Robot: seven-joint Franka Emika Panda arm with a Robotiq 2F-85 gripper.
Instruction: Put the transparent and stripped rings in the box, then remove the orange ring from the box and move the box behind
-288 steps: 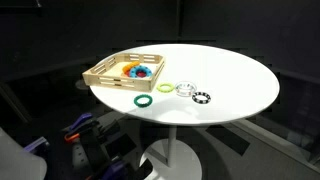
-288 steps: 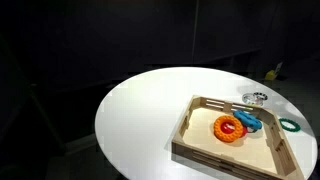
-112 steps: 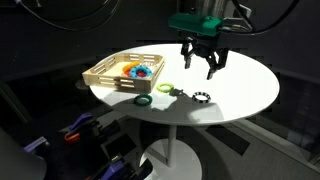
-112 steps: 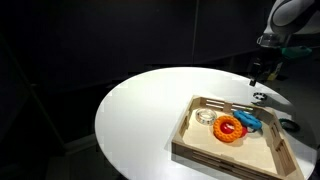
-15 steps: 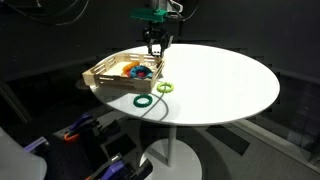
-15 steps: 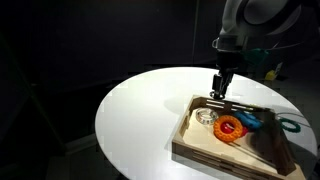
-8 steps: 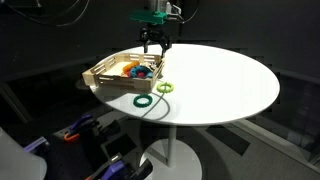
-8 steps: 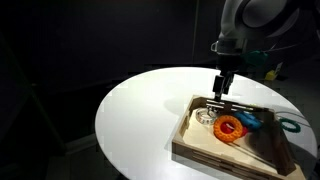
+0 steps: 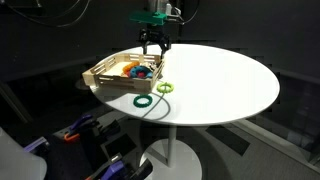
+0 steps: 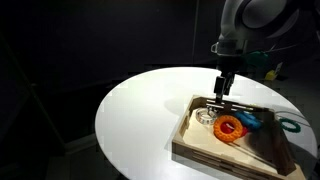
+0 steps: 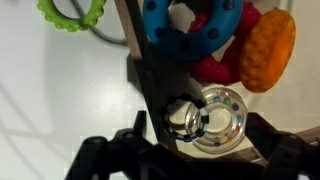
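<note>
Two rings lie touching on the floor of the wooden box [image 11: 300, 105], close to its wall. The wrist view lets us tell them apart: the transparent ring [image 11: 222, 114] and, against its side, the striped ring [image 11: 183, 116], half in the wall's shadow. In an exterior view we make out the transparent ring [image 10: 205, 116] as a pale spot, and the striped one is too small to pick out. The gripper [image 11: 195, 160] hangs straight above the pair with its fingers spread wide and nothing between them. We see that spread again in an exterior view [image 9: 153, 47], while from the other side [image 10: 220, 90] the fingers overlap and tell us little.

The orange ring [image 11: 267, 50] sits in the box beside a blue ring [image 11: 190, 25], and they show as neighbours in an exterior view too [image 10: 229, 128]. Outside the box, on the white table [image 9: 230, 80], lie a light green ring [image 9: 165, 88] and a dark green ring [image 9: 143, 100]. The wrist camera catches only the light one.
</note>
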